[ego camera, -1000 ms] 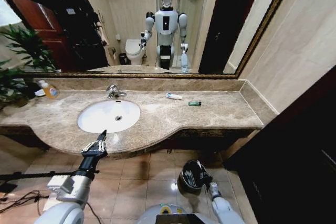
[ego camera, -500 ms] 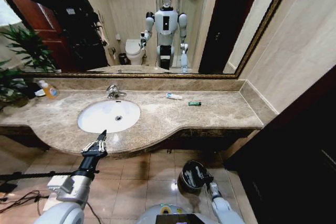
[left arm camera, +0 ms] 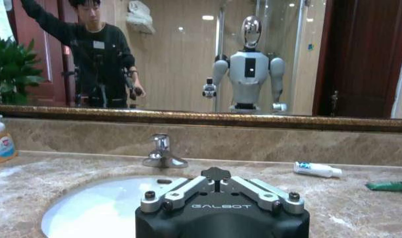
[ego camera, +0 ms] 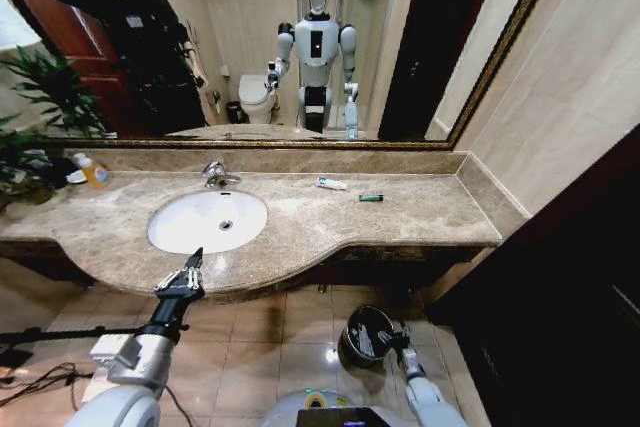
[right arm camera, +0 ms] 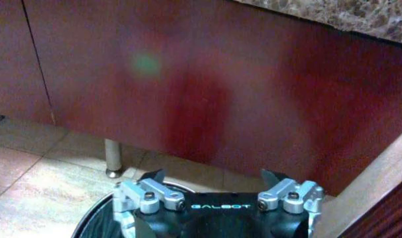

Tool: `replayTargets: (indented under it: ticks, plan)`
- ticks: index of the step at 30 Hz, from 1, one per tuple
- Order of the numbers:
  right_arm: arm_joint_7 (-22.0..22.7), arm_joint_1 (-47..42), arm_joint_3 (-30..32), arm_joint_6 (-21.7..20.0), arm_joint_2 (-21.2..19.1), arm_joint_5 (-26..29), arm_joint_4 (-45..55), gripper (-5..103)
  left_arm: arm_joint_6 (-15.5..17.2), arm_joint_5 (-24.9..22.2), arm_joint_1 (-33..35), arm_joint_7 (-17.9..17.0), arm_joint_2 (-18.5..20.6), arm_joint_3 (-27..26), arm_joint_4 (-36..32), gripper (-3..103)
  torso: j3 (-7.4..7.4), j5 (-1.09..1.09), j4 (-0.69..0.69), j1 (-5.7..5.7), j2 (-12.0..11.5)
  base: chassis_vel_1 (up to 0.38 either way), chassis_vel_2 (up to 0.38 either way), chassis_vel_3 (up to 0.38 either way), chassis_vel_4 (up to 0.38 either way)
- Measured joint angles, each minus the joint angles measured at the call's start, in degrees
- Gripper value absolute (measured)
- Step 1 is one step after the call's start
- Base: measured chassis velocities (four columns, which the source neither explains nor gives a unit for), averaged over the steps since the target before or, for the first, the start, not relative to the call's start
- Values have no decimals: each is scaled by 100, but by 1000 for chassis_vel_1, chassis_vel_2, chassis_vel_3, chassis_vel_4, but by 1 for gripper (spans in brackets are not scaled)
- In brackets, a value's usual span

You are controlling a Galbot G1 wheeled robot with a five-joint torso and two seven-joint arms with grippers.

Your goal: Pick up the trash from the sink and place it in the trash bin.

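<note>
Standing at the left edge of the marble desk (ego camera: 420, 212), the orange-yellow soap bottle (ego camera: 93, 171) is sitting near a green plant (ego camera: 35, 122). The left gripper (ego camera: 189, 269) is hovering just in front of the desk's front edge, level with the sink (ego camera: 185, 232), its fingers (ego camera: 196, 257) pressed together into 1 point. The white sink is lying beside it with the chrome tap (ego camera: 217, 175) behind. Farther right on the desk, 2 bits of trash are lying apart from the sink: a white-and-blue tube (ego camera: 331, 184) and a small green packet (ego camera: 371, 197). Down on the tiled floor (ego camera: 260, 347), the right gripper (right arm camera: 215, 179) is hanging over the open trash bin (ego camera: 362, 337), its fingers (right arm camera: 153, 176) spread wide apart with nothing between them.
</note>
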Motion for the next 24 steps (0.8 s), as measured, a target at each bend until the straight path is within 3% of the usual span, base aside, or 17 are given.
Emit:
replayTargets:
  ticks: [3, 11, 18, 24]
  plan:
    - [25, -43, 1, 17, -43, 28, 69, 100, 0, 0, 0, 0, 0, 0, 0, 0, 0, 1, 0, 0, 0, 0, 0, 0, 0]
    - [116, -505, -21, -128, -354, 647, 1034, 100, 0, 0, 0, 0, 0, 0, 0, 0, 0, 1, 0, 0, 0, 0, 0, 0, 0]
    - [110, -1242, 81, -277, -938, 1155, 2760, 100, 0, 0, 0, 0, 0, 0, 0, 0, 0, 1, 0, 0, 0, 0, 0, 0, 0]
    - [220, -1616, 155, -614, -1017, 1355, 3969, 100, 0, 0, 0, 0, 0, 0, 0, 0, 0, 1, 0, 0, 0, 0, 0, 0, 0]
